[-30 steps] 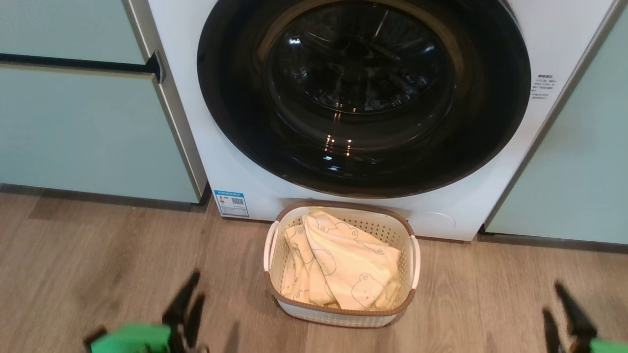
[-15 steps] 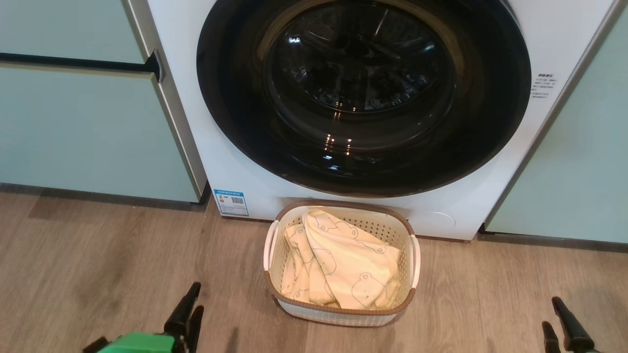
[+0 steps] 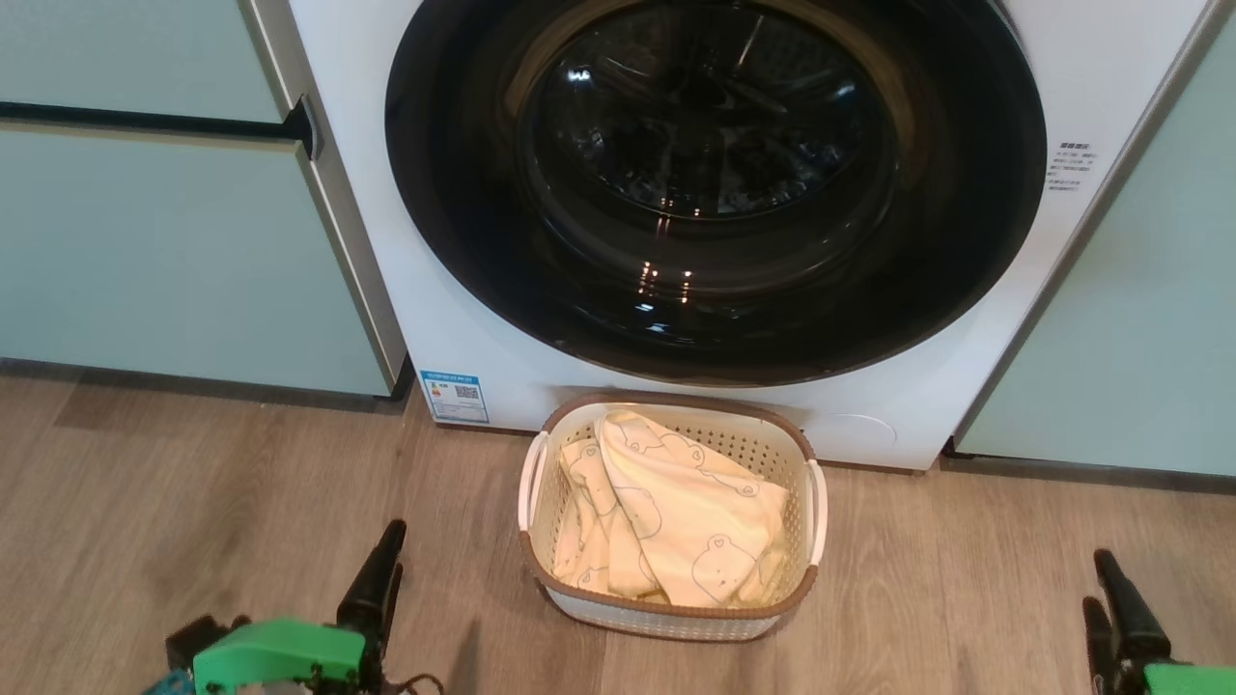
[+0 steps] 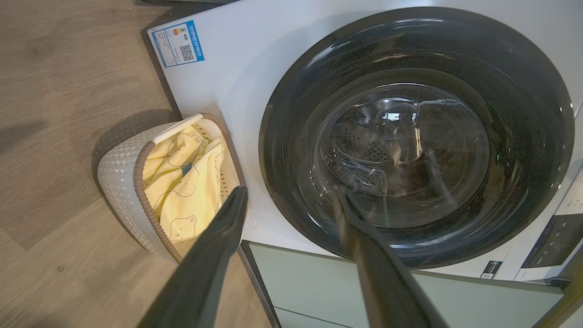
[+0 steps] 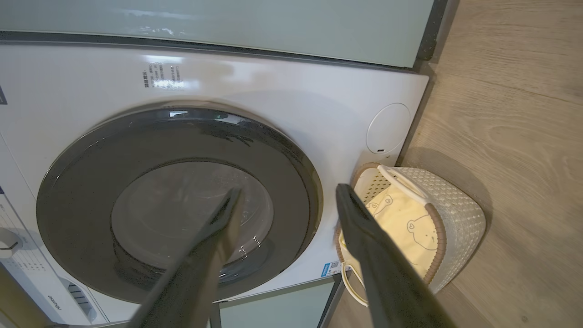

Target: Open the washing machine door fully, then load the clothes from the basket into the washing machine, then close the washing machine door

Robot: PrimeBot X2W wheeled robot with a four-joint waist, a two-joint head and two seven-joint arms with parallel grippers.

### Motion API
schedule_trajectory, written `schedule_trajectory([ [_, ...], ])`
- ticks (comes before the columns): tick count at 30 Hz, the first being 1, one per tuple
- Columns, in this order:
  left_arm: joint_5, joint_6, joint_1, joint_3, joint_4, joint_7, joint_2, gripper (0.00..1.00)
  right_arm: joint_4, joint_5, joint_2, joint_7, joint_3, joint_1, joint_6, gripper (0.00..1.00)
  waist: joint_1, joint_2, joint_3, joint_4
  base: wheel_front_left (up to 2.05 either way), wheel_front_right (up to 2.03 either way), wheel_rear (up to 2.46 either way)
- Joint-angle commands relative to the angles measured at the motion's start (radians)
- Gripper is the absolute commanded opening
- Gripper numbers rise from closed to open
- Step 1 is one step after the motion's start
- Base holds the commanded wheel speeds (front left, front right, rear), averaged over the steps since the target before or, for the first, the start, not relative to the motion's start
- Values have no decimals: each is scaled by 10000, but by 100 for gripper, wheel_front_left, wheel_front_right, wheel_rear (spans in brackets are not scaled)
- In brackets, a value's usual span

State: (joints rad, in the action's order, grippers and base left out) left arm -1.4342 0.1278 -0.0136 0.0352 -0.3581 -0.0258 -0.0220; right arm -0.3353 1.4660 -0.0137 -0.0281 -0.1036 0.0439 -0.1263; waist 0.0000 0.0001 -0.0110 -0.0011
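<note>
The white washing machine [image 3: 463, 319] faces me, and its round glossy black door [image 3: 715, 183] lies shut against the front. On the floor right before it stands the cream basket [image 3: 666, 613], holding pale yellow clothes [image 3: 676, 512] printed with bear faces. My left gripper [image 3: 379, 584] hangs low, left of the basket. My right gripper [image 3: 1115, 608] hangs low on the right. The left wrist view shows the left gripper [image 4: 289, 193] open and empty, pointing at the door [image 4: 410, 136]. The right gripper [image 5: 288, 191] is likewise open before the door [image 5: 136, 150], with the basket [image 5: 460, 214] to its right.
Pale green cabinets flank the machine on the left [image 3: 174, 241] and right [image 3: 1149, 319]. Wooden floor [image 3: 193, 512] spreads on both sides of the basket. A blue sticker [image 3: 454, 396] marks the machine's lower left corner, and its control panel [image 4: 553, 239] shows in the left wrist view.
Both grippers have risen slightly in the head view, toward the machine. The left one, blurred a second ago, now shows sharp. Door, basket and clothes have not moved.
</note>
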Motion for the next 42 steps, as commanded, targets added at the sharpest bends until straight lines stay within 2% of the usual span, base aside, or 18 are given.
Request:
schedule_trajectory([
  [1, 176, 14, 522, 108, 398, 81, -166, 100, 418, -176, -109, 100, 47, -563, -11, 100, 0, -1, 1, -1, 0, 0, 0],
  [8, 1230, 15, 679, 91, 559, 288, -182, 100, 627, -1184, -128, 307, 105, -664, -13, 100, 0, -1, -4, 0, 0, 0, 0],
  [25, 4637, 16, 1019, -66, 873, 788, -275, 100, 1128, -5193, -174, 808, 406, -920, -19, 100, 0, -1, -27, -13, 0, 0, 0],
  [32, 6108, -194, 1179, -227, 1054, 994, -377, 100, 1287, -6670, -192, 1014, 412, -1018, -22, 100, 0, -1, -41, -4, 0, 0, 0],
  [42, 7178, -366, 1388, -274, 1035, 1289, -401, 100, 1439, -8205, -220, 1310, 502, -1178, -25, 100, 0, -1, -41, 7, 0, 0, 0],
])
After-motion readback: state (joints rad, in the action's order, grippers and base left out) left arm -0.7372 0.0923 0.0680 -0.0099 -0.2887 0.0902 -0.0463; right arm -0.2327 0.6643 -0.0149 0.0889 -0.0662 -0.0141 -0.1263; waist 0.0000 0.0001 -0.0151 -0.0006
